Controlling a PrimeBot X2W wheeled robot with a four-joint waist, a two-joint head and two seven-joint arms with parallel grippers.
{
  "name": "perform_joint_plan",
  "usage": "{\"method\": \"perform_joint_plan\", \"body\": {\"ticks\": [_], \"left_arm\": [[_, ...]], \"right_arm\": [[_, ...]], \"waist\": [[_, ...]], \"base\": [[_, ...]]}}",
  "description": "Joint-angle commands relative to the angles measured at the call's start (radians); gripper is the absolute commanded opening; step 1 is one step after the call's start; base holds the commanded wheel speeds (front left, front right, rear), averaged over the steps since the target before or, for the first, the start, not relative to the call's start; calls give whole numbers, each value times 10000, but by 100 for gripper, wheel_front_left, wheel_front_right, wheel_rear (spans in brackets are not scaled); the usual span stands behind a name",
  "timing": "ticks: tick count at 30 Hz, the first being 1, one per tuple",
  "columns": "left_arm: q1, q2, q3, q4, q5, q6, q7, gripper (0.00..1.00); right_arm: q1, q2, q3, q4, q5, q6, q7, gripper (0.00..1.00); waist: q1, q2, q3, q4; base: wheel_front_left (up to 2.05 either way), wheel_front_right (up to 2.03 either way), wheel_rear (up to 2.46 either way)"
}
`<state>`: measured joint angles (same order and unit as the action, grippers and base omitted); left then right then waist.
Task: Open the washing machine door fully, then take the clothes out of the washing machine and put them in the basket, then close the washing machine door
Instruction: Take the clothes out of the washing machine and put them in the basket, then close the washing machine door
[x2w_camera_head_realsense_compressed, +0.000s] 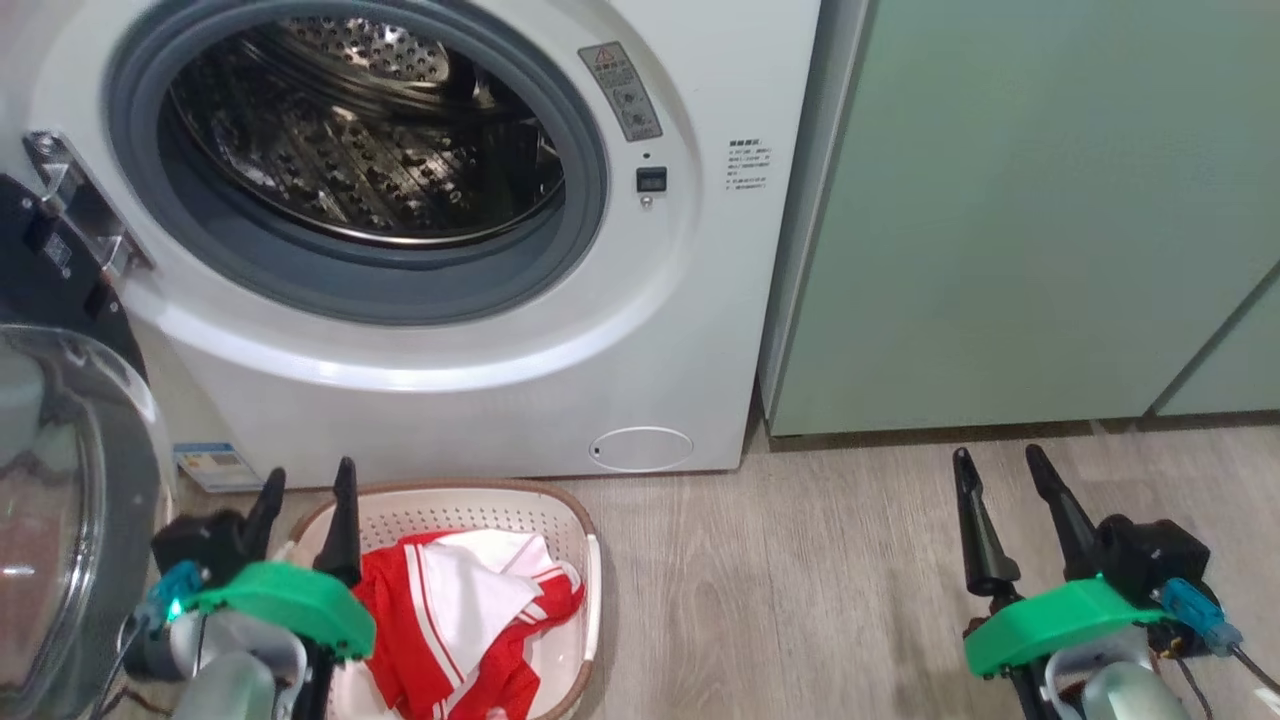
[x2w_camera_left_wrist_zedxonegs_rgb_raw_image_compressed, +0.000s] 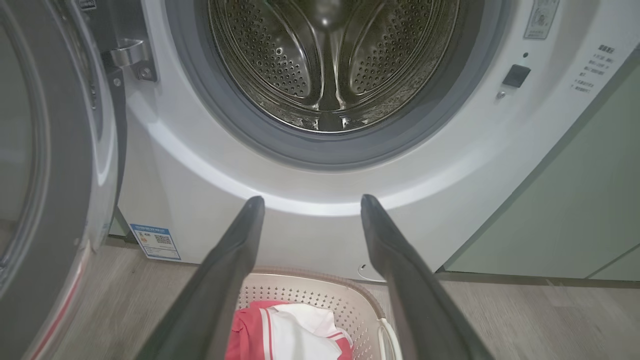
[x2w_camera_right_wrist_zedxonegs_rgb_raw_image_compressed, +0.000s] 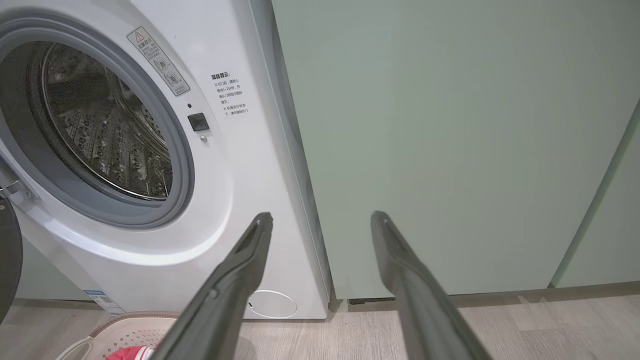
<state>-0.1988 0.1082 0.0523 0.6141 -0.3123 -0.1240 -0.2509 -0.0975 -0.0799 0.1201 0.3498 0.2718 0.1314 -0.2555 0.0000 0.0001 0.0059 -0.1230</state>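
The washing machine (x2w_camera_head_realsense_compressed: 480, 400) drum seems emptied, though its near floor is hidden; the washing machine door (x2w_camera_head_realsense_compressed: 70, 520) is swung wide at the left. In the basket (x2w_camera_head_realsense_compressed: 470, 510) the clothes (x2w_camera_head_realsense_compressed: 450, 610) are piled, so closing is judged next: the door must be pushed round. The left gripper (x2w_camera_head_realsense_compressed: 310, 470), over the basket, and the right gripper (x2w_camera_head_realsense_compressed: 997, 454) are held spread and empty.

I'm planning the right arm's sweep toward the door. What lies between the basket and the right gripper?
The stretch is bare: in the head view, plain wood-look floor runs from the basket to the open right gripper.
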Motion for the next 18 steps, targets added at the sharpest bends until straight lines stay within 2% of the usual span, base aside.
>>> {"method": "perform_joint_plan", "body": {"ticks": [1, 9, 18], "left_arm": [[-161, 155, 384, -380, 65, -21, -108, 100], [632, -60, 702, -1172, 408, -34, -108, 100], [752, -140, 1001, -1203, 505, -42, -108, 100]], "right_arm": [[-89, 22, 160, -370, -113, -7, -63, 100], [199, 99, -195, -420, -100, -7, -63, 100], [321, 168, -382, -426, -165, -7, -63, 100]], "waist": [[0, -1, -68, 3], [0, -1, -356, 57], [0, -1, -492, 61]], "base": [[0, 0, 0], [0, 0, 0], [0, 0, 0]]}}
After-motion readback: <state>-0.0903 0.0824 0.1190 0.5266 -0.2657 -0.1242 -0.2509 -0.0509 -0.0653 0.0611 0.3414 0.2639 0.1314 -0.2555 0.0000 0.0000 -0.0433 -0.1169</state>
